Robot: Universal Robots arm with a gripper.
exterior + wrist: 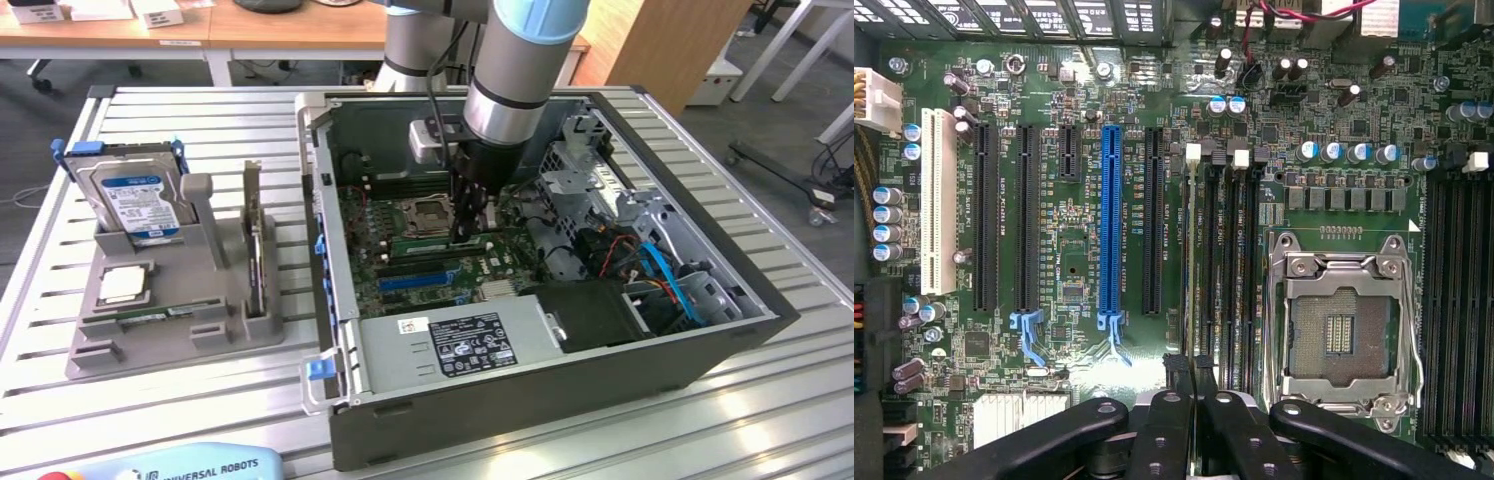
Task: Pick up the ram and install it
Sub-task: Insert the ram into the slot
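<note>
Your pincer (1190, 368) is all but closed, fingertips pressed together; you cannot tell whether anything thin sits between them. A slatted metal counter (174, 420) carries an open computer case (534, 400), with wooden desks (267, 30) behind. At the exterior view's left, a grey holder (160, 350) keeps a hard drive (134, 200) upright, a square processor chip (123, 283), and one ram (140, 318) lying flat. Your arm (521, 70) reaches straight down into the case, over the memory slots (1219, 250) beside the open processor socket (1341, 315).
</note>
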